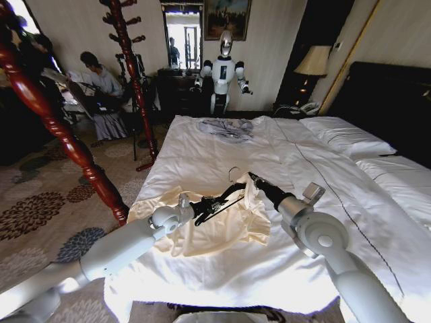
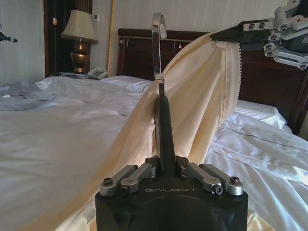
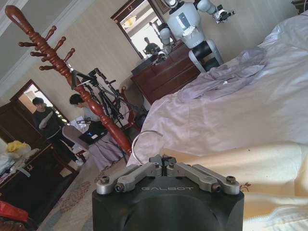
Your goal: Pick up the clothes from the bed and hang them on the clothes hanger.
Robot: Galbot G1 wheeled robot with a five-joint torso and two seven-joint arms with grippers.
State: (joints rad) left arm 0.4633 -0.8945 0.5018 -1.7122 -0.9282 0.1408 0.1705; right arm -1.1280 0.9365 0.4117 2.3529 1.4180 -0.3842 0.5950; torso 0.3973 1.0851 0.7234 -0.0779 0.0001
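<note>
A hotel-style bedroom with a floral patterned carpet (image 1: 40, 208) and pale walls. A wide bed (image 1: 222, 145) with smooth white sheets, slightly creased, fills the middle of the head view, with white pillows (image 1: 347, 138) and a dark headboard (image 1: 390, 101) on the right. A small grey garment (image 1: 227, 127) lies crumpled at the far edge of the bed. A tall reddish-brown turned-wood coat stand (image 1: 131, 74) rises beside the bed on the left.

Near the front edge of the bed lie the clothes (image 1: 215, 229): a thin, soft, cream-yellow shirt, partly flat on the sheet and partly lifted into a draped fold.

The left gripper (image 1: 209, 204) reaches in from the lower left, its fingers closed narrowly on the clothes hanger (image 1: 225, 195), a thin black triangular frame with a curved silvery wire hook pointing up. In the left wrist view the hanger's black neck stands upright between the fingers, with cream fabric draped down both sides of it.

The right gripper (image 1: 254, 178) comes from the lower right, its dark fingers pinched on a raised edge of the shirt, just beside the hanger's hook.
</note>
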